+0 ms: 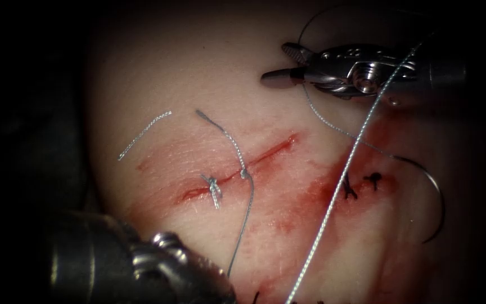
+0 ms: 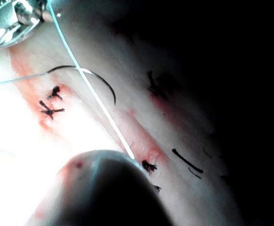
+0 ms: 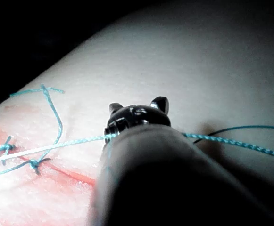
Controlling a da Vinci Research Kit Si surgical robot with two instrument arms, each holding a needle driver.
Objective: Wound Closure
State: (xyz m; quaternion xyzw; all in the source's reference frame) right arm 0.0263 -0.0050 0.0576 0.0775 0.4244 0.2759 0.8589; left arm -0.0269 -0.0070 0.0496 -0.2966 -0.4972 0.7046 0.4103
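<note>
The cut runs slantwise across the tissue, with a knotted stitch and a second thread bite on it. The curved needle lies free on the tissue right of the cut, held by neither tool; it also shows as the needle. My right tool hovers above the cut's upper right end, jaws open and holding nothing. A taut thread crosses its wrist and runs down to the lower edge. My left tool's wrist sits at lower left, its jaws hidden. The right tool has its jaw tips apart.
A loose cut piece of thread lies left of the cut. Dark old stitches and red fluid mark the tissue to the right. A free thread tail sticks up above the cut.
</note>
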